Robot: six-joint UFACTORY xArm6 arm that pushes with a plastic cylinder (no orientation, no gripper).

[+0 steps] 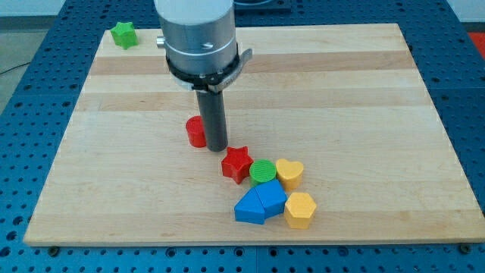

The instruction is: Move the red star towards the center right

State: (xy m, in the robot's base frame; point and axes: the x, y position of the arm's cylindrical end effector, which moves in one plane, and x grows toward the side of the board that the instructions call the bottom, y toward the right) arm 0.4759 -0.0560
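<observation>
No containers on the wooden board (pixel 364 91); every block sits straight on it. No fingers on this arm, so nothing spread, pressed or pinching: just the rod, my tip (pixel 217 147) down at board level.

Red star (pixel 236 163) lies a little below board centre, at about 4 o'clock from my tip and just beside it; can't tell if they touch. Red cylinder (pixel 196 132) is at 10 o'clock from my tip, right against the rod, its right side hidden behind it.

Cluster to the star's 4 o'clock: green cylinder (pixel 263 172) touching the star at 3 o'clock, yellow heart (pixel 289 173) next at 3 o'clock of the green one. Below them two blue blocks (pixel 260 204) pressed together, seam barely visible, exact shapes hard to make out. Yellow hexagon-like block (pixel 300 209) at their 3 o'clock.

Green star (pixel 123 34) far off at the board's 10 o'clock corner. Arm housing (pixel 197 34) cut off by the view's top.
</observation>
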